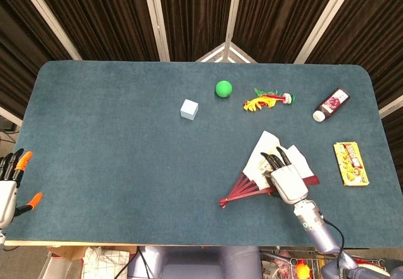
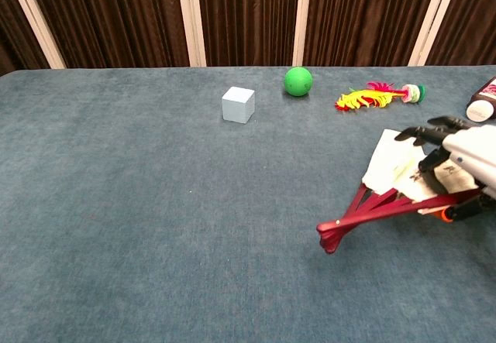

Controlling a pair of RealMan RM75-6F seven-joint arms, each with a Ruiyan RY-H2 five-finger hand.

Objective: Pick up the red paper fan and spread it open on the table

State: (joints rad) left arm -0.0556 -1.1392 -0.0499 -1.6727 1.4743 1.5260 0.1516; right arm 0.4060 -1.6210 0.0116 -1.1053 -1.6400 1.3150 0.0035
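Near the table's (image 1: 126, 165) right front: red paper fan (image 1: 264, 169) partly splayed, gripped under right hand (image 1: 284, 179), fingers (image 2: 422, 134) curled over paper, seemingly to lift fan off the table. Left hand (image 1: 9, 184) idle, fingers apart, off the left edge.

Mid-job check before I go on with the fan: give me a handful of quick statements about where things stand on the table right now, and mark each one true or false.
1. The right robot hand holds the red paper fan. True.
2. The fan is fully folded shut. False: its red ribs are splayed and its white paper is partly spread.
3. The left robot hand is helping with the fan. False: it sits at the table's near left edge, holding nothing.
4. The green ball lies farther from the robot than the pale cube. True.
5. The dark bottle stands upright. False: it lies on its side near the far right corner.
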